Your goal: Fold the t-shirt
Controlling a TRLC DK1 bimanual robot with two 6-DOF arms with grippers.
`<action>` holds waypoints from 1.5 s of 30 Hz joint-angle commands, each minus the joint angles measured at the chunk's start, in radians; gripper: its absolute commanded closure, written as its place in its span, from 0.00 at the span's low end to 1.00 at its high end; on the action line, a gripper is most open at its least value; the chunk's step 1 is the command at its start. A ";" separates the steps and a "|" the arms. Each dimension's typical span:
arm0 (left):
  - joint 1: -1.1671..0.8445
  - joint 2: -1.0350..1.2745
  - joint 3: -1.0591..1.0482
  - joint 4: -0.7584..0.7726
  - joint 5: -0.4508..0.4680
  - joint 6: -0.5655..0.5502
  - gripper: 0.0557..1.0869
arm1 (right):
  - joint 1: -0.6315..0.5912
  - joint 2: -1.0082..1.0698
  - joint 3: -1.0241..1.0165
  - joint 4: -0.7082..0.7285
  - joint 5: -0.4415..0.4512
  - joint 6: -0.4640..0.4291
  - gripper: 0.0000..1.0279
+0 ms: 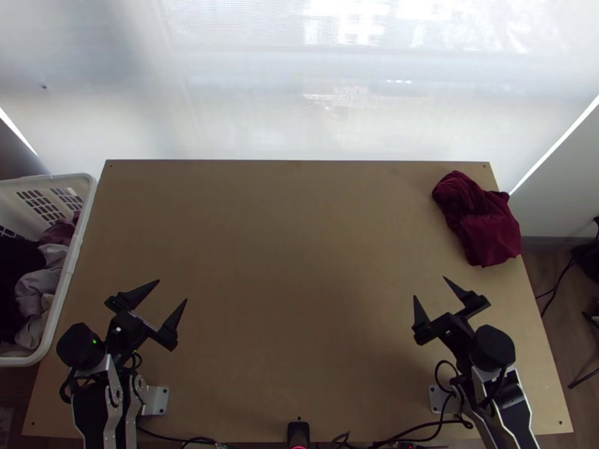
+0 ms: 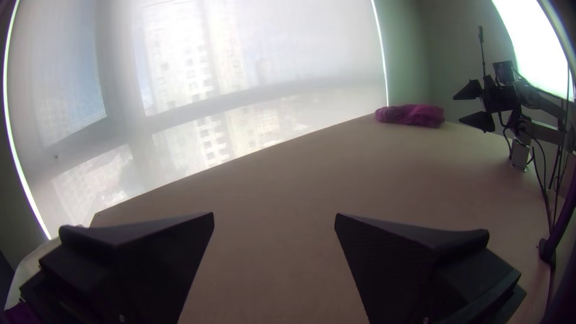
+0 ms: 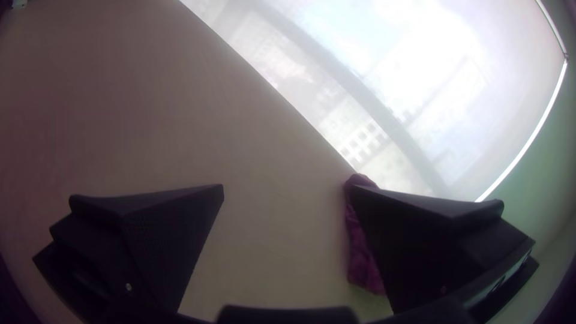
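A dark red cloth (image 1: 481, 221) lies bunched at the table's far right corner in the top view. In the left wrist view the cloth (image 2: 411, 115) is a low pink heap; in the right wrist view part of the cloth (image 3: 362, 255) shows beside one finger. My left gripper (image 1: 173, 291) stands open over the table's left near part, far from the cloth. My right gripper (image 1: 430, 288) is open on the near right, nearer the camera than the cloth and apart from it. The left gripper (image 2: 274, 214) and right gripper (image 3: 287, 185) hold nothing between their fingers.
A white laundry basket (image 1: 64, 280) with several clothes stands against the table's left side. Bare wooden table (image 1: 292, 247) stretches between the arms and up to the far edge, with a bright window blind behind. Cables (image 1: 419, 428) run along the near edge.
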 commanded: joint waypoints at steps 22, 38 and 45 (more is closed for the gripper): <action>0.193 0.093 0.137 0.144 -0.018 -0.122 0.05 | -0.239 0.002 0.073 0.227 0.066 -0.067 0.05; 0.225 0.397 0.370 -0.009 -0.367 -0.151 0.05 | -0.217 0.557 0.523 0.069 0.119 0.285 0.05; 0.500 0.693 0.487 -0.029 -0.412 0.024 0.05 | -0.142 0.632 0.748 -0.113 0.119 0.364 0.05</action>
